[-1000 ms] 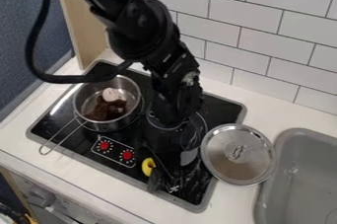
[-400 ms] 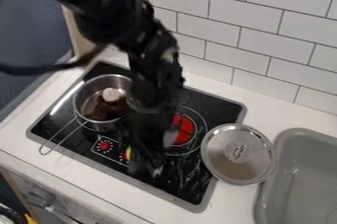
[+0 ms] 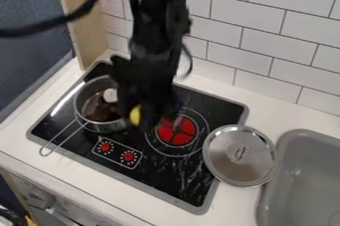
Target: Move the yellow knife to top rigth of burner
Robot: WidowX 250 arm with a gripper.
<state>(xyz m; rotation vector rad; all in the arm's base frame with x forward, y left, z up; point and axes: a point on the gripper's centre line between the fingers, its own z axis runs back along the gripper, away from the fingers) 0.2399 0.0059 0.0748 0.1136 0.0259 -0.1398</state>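
- Since the last frame I've brought the end effector (image 3: 147, 123) and yellow knife (image 3: 135, 114) back toward the wall, so more of the red burner (image 3: 177, 131) is exposed.
- Pretty sure I'm clamped on the knife around its middle, yellow end poking out beside the pot (image 3: 100, 104); balanced grip, I guess, but the tip could swing.
- Lid (image 3: 239, 155) lies flat at the stove's (image 3: 159, 180) right edge, probably parked clear of the burner.
- I'd go right and back next, then lower gently.
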